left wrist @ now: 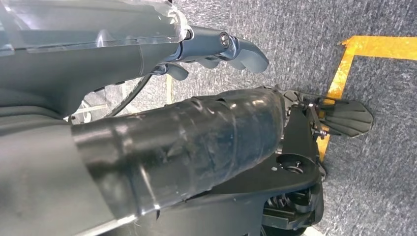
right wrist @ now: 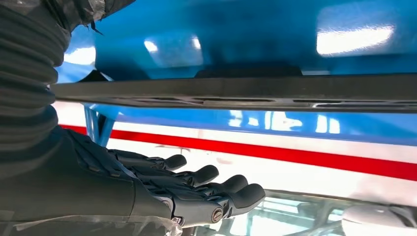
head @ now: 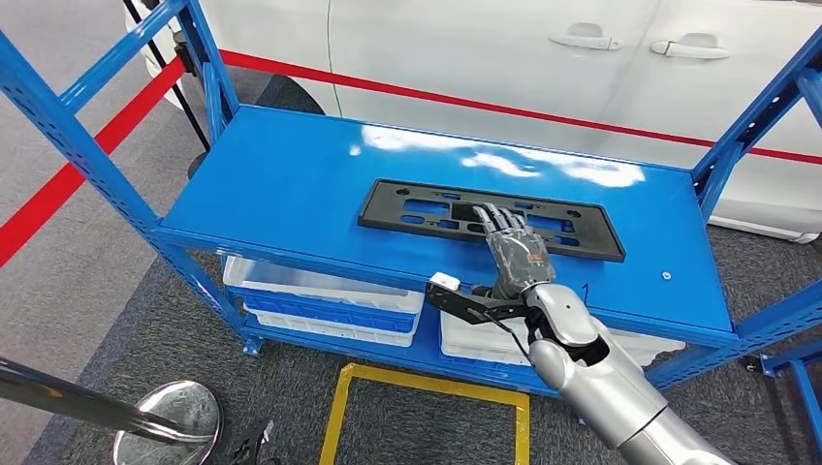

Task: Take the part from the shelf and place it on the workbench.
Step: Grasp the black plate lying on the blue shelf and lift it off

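A flat black rectangular part (head: 397, 208) with cut-outs lies on the blue top shelf (head: 291, 174), right of its middle. My right hand (head: 514, 252) reaches in from the front edge and sits over the part's middle, fingers stretched flat and apart. In the right wrist view the part's thin edge (right wrist: 295, 93) runs across the picture, and a gap separates it from my right hand (right wrist: 196, 189), which holds nothing. My left hand (left wrist: 236, 49) hangs over grey carpet, its fingers loosely extended with nothing in them.
Blue uprights (head: 78, 126) stand at the shelf's corners. White bins (head: 320, 291) fill the lower level. A white car (head: 485, 48) with a red barrier tape in front of it is right behind. A yellow floor marking (head: 426, 387) and a chrome stanchion base (head: 170, 426) lie in front.
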{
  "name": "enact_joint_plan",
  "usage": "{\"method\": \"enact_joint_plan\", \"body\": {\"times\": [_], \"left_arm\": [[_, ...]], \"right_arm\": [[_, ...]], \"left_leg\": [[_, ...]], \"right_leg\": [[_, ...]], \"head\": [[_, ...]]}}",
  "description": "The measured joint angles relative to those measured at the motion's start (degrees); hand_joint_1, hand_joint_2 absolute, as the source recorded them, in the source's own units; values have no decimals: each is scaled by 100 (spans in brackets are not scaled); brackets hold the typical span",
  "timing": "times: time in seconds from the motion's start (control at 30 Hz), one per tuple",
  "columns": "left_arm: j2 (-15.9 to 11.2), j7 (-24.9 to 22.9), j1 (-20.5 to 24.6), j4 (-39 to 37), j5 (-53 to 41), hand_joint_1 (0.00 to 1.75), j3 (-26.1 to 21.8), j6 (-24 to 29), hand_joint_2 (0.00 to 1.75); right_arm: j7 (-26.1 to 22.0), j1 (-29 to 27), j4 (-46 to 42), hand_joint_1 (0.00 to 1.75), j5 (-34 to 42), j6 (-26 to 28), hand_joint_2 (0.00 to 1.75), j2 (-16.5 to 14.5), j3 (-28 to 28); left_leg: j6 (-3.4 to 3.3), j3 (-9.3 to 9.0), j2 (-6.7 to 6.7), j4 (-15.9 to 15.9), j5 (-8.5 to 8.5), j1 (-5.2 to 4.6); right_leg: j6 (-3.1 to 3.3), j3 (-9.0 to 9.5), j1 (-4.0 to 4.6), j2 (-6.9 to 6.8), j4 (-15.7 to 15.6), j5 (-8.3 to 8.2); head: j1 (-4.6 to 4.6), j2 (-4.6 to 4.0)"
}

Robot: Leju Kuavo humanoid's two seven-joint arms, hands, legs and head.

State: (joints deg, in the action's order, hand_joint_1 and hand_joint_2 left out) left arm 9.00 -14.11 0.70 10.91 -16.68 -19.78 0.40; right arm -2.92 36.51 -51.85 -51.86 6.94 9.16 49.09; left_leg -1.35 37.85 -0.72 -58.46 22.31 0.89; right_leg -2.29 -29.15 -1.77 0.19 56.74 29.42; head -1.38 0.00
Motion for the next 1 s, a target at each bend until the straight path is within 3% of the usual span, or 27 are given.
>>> {"method": "enact_joint_plan", "body": {"times": [0.47, 1.0], "left_arm": [[16, 8, 4, 0, -86, 0, -40, -78, 0], [18, 23, 4, 0, -143, 0, -48, -131, 0]], "right_arm": [[169, -8, 682, 0, -221, 217, 175, -559, 0], [184, -7, 1099, 0, -270, 285, 175, -780, -30]], "left_leg": [[12, -2, 0, 1, 6, 5], [13, -2, 0, 1, 7, 5]], "right_leg": [[18, -9, 4, -1, 23, 18], [18, -9, 4, -1, 23, 19]], "head": [[1, 0], [1, 0]]}}
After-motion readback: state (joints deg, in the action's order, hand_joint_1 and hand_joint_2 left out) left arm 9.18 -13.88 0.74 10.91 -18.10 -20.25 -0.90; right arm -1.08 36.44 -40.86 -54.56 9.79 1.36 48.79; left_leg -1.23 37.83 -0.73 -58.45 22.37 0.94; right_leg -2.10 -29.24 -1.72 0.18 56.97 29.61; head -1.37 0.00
